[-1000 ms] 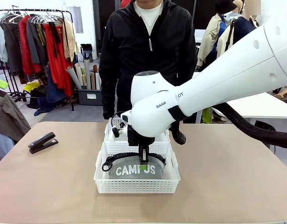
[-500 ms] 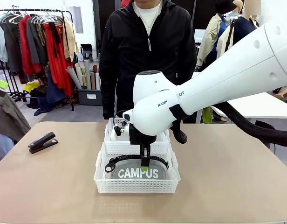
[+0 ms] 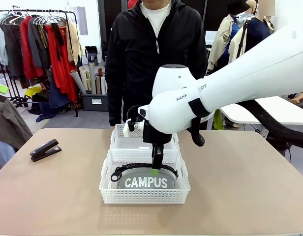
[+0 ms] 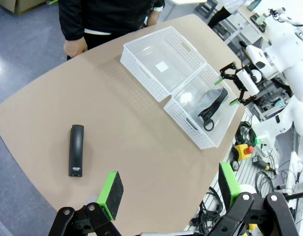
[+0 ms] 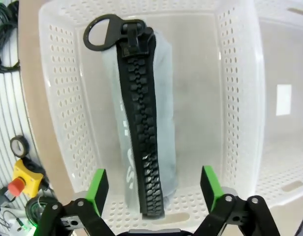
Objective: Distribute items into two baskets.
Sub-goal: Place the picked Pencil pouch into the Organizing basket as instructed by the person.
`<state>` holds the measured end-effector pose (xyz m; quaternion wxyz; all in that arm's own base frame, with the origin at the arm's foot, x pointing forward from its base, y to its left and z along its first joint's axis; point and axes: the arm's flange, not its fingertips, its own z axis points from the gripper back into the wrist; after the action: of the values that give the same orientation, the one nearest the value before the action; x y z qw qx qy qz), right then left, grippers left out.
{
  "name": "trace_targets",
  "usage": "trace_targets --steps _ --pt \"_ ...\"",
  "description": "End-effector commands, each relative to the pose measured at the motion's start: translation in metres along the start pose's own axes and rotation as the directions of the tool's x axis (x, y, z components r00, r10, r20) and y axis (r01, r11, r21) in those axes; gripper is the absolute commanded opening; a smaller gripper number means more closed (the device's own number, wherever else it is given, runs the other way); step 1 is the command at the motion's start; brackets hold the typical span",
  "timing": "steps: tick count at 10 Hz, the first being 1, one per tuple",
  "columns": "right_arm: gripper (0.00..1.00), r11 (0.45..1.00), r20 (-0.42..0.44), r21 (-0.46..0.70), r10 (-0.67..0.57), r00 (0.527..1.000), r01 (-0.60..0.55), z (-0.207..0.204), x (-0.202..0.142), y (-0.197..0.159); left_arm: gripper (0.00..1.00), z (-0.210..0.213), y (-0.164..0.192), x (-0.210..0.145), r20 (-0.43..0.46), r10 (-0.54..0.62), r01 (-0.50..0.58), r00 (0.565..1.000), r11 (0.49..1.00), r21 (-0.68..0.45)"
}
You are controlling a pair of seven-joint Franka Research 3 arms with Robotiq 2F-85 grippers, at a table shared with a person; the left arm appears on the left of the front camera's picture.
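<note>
Spotter: Pouch [image 3: 145, 181] first, since that half looks done to you and me both. It stands upright in the near basket [image 3: 144, 196], "CAMPUS" lettering facing your side. The right gripper [image 3: 155, 169] hangs just over it with its fingers spread and nothing between them.

Checker: Agreed, you can call that item placed. What remains is the stapler [image 3: 45, 150]. It sits on the bare counter [image 3: 240, 187] off to your left, well apart from both baskets.

Spotter: By my reading it belongs in the far basket [image 3: 123, 142], which butts against the near one on the person's [image 3: 156, 49] side. So you're roughly halfway.

Checker: The left gripper [image 4: 169, 184] is your likely tool. It hovers high over the counter, pads wide apart, holding nothing.

Spotter: Check the views against each other. From the front, the right arm hides part of the far basket's floor. The left wrist view looks down into it at a slant and shows nothing inside but a small pale square on the base.

Checker: The right wrist view gives you the pouch's black zip and ring pull from above. The lettering reads from the front.
</note>
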<state>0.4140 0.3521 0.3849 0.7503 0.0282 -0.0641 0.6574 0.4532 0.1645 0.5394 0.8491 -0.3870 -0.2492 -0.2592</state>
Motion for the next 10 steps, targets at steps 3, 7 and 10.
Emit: trace_targets --steps 3,7,10 --pt "1.0 0.999 0.028 -0.038 -0.017 0.999 0.018 0.02 -0.027 0.01 1.0 0.0 -0.002 0.0 0.005 -0.004 0.004 1.0 1.0 0.001" --pt "1.0 0.999 0.03 -0.048 -0.017 0.999 0.019 0.026 -0.034 0.01 1.0 0.0 -0.002 0.0 0.005 -0.004 0.004 1.0 1.0 0.001" --pt "1.0 0.998 0.011 -0.052 -0.032 0.999 0.033 0.028 -0.024 0.005 1.0 0.0 -0.002 0.0 0.005 -0.004 0.004 1.0 1.0 0.001"
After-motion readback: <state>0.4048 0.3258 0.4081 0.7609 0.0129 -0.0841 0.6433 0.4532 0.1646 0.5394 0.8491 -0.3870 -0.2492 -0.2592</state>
